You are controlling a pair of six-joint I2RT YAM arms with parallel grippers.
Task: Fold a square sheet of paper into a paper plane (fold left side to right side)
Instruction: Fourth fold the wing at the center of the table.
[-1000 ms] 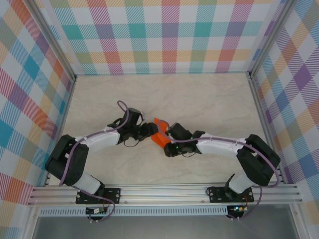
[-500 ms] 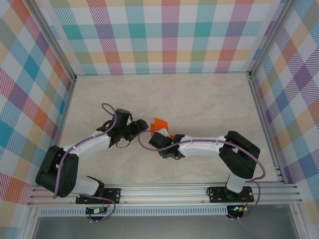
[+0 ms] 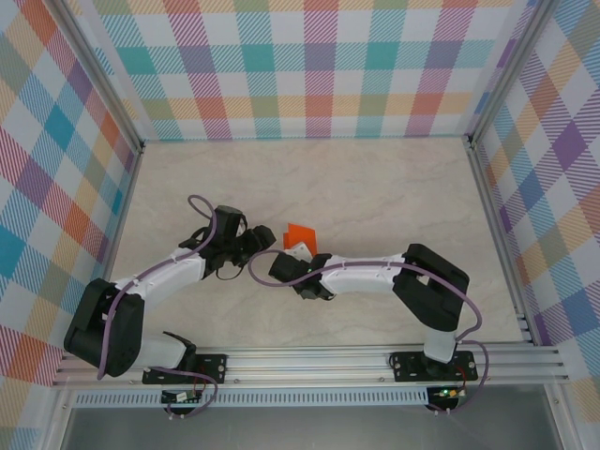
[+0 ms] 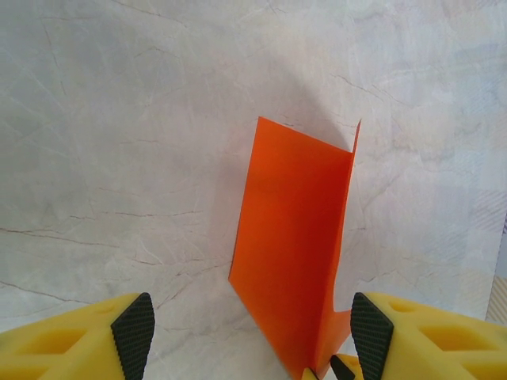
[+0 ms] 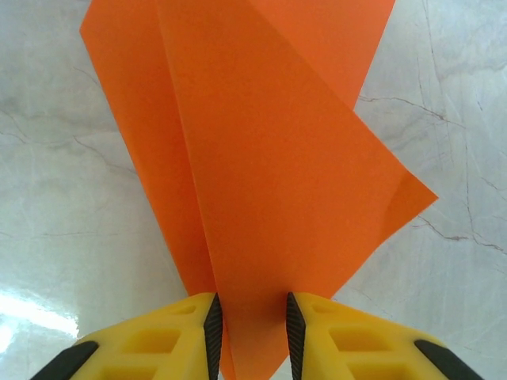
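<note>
Top view: square sheet of paper (image 3: pixel 300 232) sat mid-frame on the table (image 3: pixel 403 197), a small orange patch w/ both tips converging on it. Left gripper (image 3: pixel 265 239) was just to its left, right gripper (image 3: pixel 300 250) just below it, touching or nearly so. Right arm looked the nearer one. Right wrist view: sheet (image 5: pixel 277 174) ran up-frame from btwn the fingers, narrow end at the jaws, fanning wide toward the top edge. Long axis was approx vertical in frame, leaning a bit left, w/ one corner poking out to mid-right. At least two layers overlapped, so it was part-folded, not flat. Right gripper (image 5: pixel 252 324) had its jaws narrow w/ the paper passing btwn the pads (image 5: pixel 212 323). A gap showed there, so couldn't tell if it was actually clamped. Left wrist view: sheet (image 4: pixel 293 253) stood up on edge, centre to lower right of frame. Long axis ran from lower right up toward top centre, w/ what looked like a crease along its right side and the flap facing left. Left gripper (image 4: pixel 252 336) was wide open, nothing held. Sheet lay ahead of it, btwn the finger lines, much closer to the right-hand pad (image 4: pixel 371 332) than the other. Judgement: next move prob. hinges on that offset, i.e. getting the flap's free left edge centred in the left gripper before it goes rightward over the crease.
</note>
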